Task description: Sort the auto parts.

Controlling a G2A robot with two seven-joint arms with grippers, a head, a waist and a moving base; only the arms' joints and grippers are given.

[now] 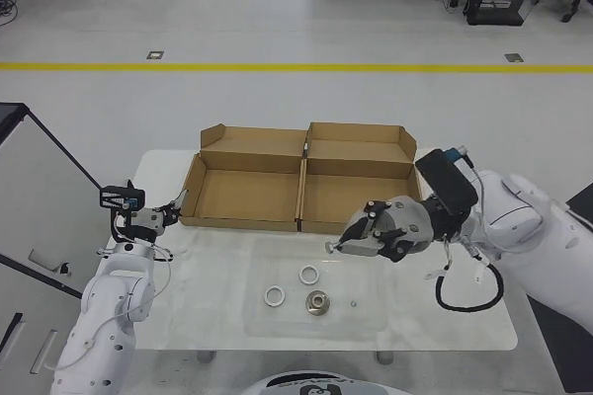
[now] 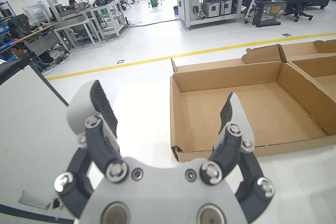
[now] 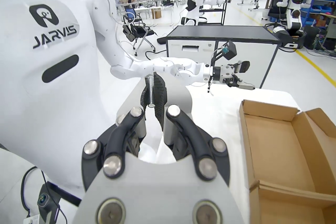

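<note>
Your right hand [image 3: 152,93] clamped a threaded bolt [image 3: 150,88] above the worktop's [image 1: 445,316] middle, near the right cardboard box [image 1: 361,197]. Your left hand [image 2: 168,104] stood open by the left edge.

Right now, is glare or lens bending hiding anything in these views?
Top view: the white tabletop is washed bright; the pale metal ring barely stands out. Left wrist view: tabletop and white floor merge. Right wrist view: the threaded metal bolt in the right gripper shows plainly.
</note>
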